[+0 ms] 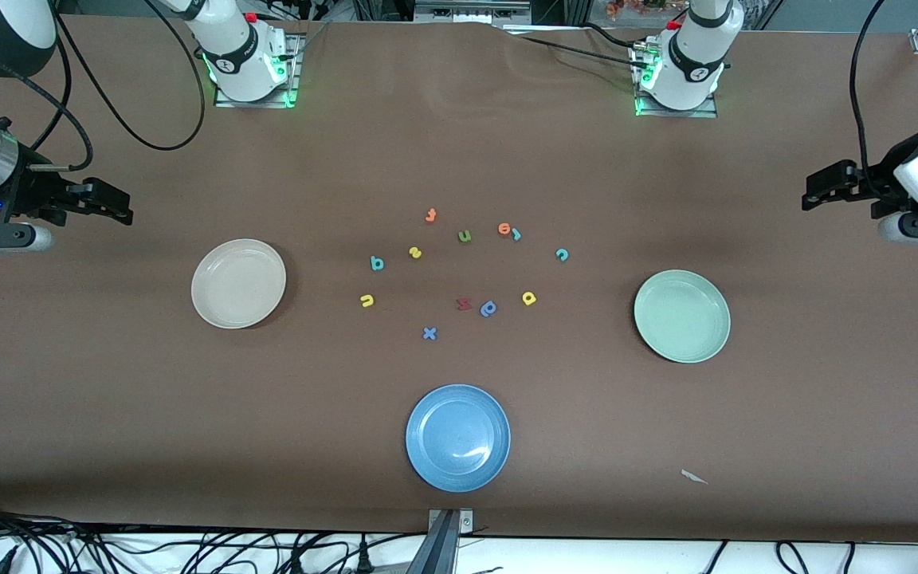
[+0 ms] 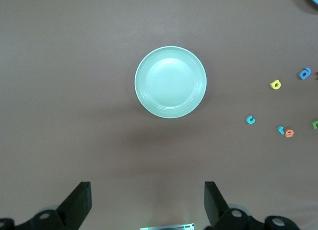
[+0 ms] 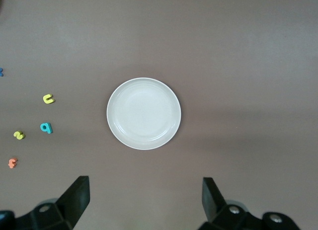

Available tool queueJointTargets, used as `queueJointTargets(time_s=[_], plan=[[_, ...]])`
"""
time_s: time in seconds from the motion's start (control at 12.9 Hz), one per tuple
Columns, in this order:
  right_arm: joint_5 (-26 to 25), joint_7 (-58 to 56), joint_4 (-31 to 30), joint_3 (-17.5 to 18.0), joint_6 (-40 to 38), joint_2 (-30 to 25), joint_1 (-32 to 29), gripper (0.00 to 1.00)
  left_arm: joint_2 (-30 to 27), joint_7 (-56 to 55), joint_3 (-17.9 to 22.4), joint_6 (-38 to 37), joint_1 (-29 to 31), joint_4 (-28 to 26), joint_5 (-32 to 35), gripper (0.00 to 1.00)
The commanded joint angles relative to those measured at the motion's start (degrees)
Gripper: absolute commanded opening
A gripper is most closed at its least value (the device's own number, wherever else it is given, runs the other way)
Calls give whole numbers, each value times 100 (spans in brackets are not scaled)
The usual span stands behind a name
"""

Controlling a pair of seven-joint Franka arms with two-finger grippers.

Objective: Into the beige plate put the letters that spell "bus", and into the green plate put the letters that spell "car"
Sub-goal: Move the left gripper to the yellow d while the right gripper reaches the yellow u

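The beige plate (image 1: 238, 283) (image 3: 143, 114) lies toward the right arm's end, the green plate (image 1: 681, 316) (image 2: 170, 82) toward the left arm's end. Between them on the cloth lie the teal b (image 1: 377, 263), yellow u (image 1: 366, 300), yellow s (image 1: 415, 253), teal c (image 1: 562, 254), yellow a (image 1: 528, 298) and light-blue r (image 1: 516, 234). Both plates hold nothing. My right gripper (image 1: 112, 203) (image 3: 144, 192) hangs open above the table's end beside the beige plate. My left gripper (image 1: 817, 190) (image 2: 148, 195) hangs open at the other end, beside the green plate.
A blue plate (image 1: 457, 438) sits nearest the front camera. Other letters lie among the task's ones: green u (image 1: 464, 236), orange t (image 1: 430, 215), orange o (image 1: 504, 229), red letter (image 1: 464, 304), darker blue letter (image 1: 488, 308), blue x (image 1: 429, 333). A paper scrap (image 1: 694, 477) lies near the front edge.
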Motion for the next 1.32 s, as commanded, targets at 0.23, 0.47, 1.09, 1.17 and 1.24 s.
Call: queueJointTargets(time_s=[0.23, 0.47, 1.09, 1.17, 1.24], plan=[[113, -109, 12, 24, 285, 307, 42, 100, 154, 92, -3, -89, -109, 129, -129, 100], [227, 222, -136, 182, 442, 359, 296, 100, 390, 57, -38, 138, -521, 129, -251, 100], [227, 2313, -1365, 191, 2346, 544, 1825, 100, 2139, -1945, -38, 2290, -1769, 50, -427, 100], [227, 2603, -1637, 191, 2725, 544, 2027, 100, 2289, -2165, -38, 2528, -1883, 50, -428, 100], [227, 2867, -1875, 191, 3112, 579, 2185, 100, 2499, -2254, -38, 2722, -1980, 50, -428, 100]])
